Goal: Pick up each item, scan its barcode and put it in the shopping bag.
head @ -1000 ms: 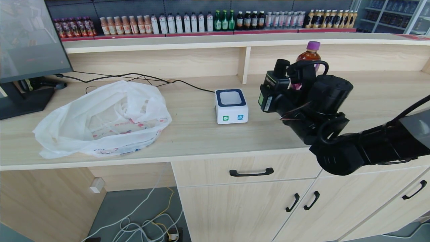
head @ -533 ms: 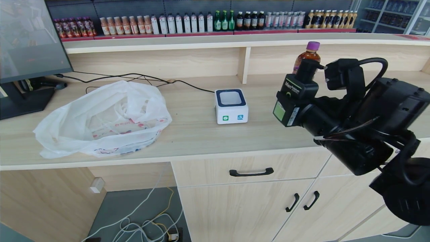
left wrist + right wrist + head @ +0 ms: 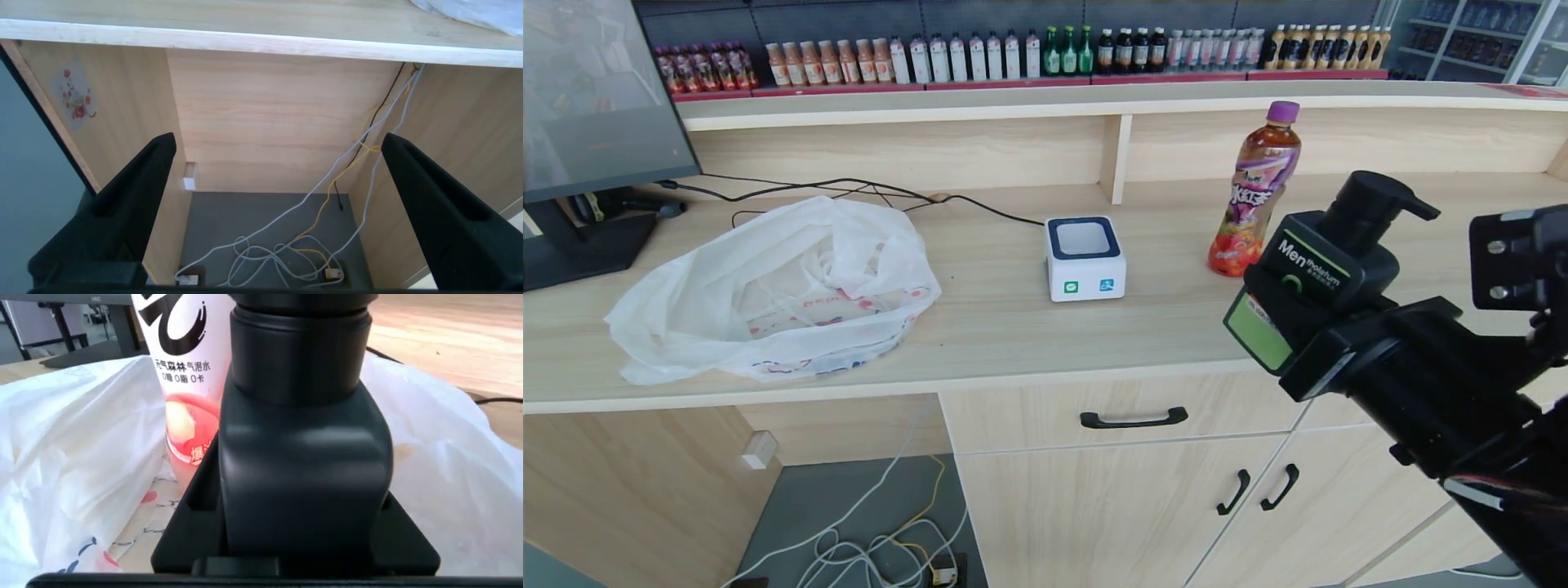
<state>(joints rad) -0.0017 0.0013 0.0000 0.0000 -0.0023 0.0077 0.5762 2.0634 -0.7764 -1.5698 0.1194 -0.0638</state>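
My right gripper (image 3: pixel 1319 343) is shut on a black pump bottle (image 3: pixel 1327 269) with a green label, held tilted above the counter's front edge at the right. Close up, the pump bottle's black top (image 3: pixel 298 449) hides the fingers. An orange tea bottle (image 3: pixel 1256 192) with a purple cap stands upright on the counter just behind it. The white barcode scanner (image 3: pixel 1085 257) sits mid-counter, and the open white shopping bag (image 3: pixel 776 286) lies at the left. My left gripper (image 3: pixel 278 212) is held open above counter height, facing the cabinet recess.
A monitor on a stand (image 3: pixel 596 90) occupies the far left corner, with black cables (image 3: pixel 849 186) running behind the bag. A raised wooden shelf (image 3: pixel 1119 147) backs the counter. Loose cables (image 3: pixel 286 245) lie on the floor under the counter. Drawers and cabinet handles (image 3: pixel 1134 420) are below.
My right arm has carried the pump bottle right and toward the counter's front edge, away from the scanner side. The tea bottle, earlier hidden behind the arm, now shows fully.
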